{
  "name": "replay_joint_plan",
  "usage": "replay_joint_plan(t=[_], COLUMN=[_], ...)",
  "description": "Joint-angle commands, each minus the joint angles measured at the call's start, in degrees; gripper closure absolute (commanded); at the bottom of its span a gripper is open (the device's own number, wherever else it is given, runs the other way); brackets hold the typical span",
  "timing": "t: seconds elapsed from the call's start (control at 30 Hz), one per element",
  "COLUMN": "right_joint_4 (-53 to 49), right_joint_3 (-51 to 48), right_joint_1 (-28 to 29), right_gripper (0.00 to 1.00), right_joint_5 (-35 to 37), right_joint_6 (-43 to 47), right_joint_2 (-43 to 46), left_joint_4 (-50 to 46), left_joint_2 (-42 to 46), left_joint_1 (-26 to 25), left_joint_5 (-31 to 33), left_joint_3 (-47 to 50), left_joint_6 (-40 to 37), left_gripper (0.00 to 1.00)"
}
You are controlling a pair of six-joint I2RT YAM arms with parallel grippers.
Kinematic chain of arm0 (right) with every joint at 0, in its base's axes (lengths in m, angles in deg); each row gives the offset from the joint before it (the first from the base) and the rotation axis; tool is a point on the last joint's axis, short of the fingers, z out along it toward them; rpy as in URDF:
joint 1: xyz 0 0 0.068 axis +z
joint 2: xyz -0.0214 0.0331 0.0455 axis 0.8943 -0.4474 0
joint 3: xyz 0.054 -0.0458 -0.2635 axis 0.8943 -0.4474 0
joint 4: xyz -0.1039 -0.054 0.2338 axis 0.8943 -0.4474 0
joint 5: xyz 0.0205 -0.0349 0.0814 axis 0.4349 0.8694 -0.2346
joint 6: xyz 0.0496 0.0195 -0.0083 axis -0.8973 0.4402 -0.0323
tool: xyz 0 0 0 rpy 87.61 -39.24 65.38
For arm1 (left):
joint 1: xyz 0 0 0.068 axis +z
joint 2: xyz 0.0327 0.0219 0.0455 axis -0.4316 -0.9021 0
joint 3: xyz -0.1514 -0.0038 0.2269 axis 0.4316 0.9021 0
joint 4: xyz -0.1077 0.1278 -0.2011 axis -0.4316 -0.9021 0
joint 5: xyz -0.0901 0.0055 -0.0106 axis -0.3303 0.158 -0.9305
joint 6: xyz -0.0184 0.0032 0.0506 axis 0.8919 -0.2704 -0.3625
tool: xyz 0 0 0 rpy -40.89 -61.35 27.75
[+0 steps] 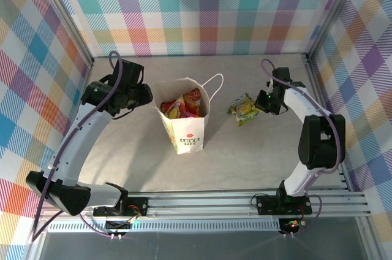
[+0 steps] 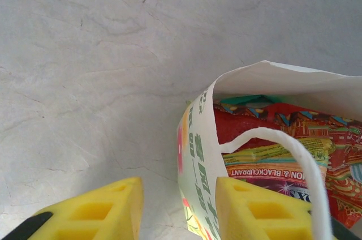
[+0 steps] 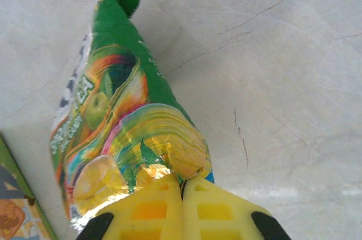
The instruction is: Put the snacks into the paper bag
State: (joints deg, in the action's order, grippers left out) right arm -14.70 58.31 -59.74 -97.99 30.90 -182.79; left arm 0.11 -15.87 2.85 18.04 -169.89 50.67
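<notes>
The green-yellow packet (image 1: 244,109) is the one snack we see outside the bag; it sits right of centre in the top view, on or just above the table (image 1: 257,149), and we cannot tell whether it has left the surface. In the right wrist view the green-yellow packet (image 3: 130,138) runs from the lower middle up to the upper left; the right gripper (image 3: 182,197) is pinched tight on its crinkled lower edge, the two yellow fingers pressed together with foil caught between them.

Just left of the packet, at the centre of the top view, the paper bag (image 1: 184,122) stands upright with its mouth open; red, orange and yellow foil shows inside. From the left wrist view we make out a red packet (image 2: 254,127) and others crowded beneath the cord handle (image 2: 305,155), so we judge most of the job done.

The left gripper (image 2: 178,211) stands partly open just left of the bag, both fingers outside it and clear of the paper; it looks placed to steady the bag.

What is left, as we judge it: carrying the last packet over the rim and letting it go.
</notes>
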Motion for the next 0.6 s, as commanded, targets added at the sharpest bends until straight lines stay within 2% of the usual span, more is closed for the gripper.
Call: replay_joint_plan(t=[0.0, 0.57], right_joint_4=[-2.7, -9.3], right_joint_3=[-0.2, -0.2], right_joint_1=[1.5, 7.0], right_gripper=[1.0, 1.0], right_joint_5=[1.0, 6.4], right_joint_6=[1.3, 0.0], right_joint_2=[4.5, 19.9], left_joint_4=[-0.6, -0.7], left_joint_2=[1.3, 3.6], left_joint_1=[0.6, 0.6], left_joint_5=[-1.2, -4.8], left_joint_3=[-0.2, -0.7], left_joint_6=[0.4, -0.1], left_gripper=[0.62, 0.58])
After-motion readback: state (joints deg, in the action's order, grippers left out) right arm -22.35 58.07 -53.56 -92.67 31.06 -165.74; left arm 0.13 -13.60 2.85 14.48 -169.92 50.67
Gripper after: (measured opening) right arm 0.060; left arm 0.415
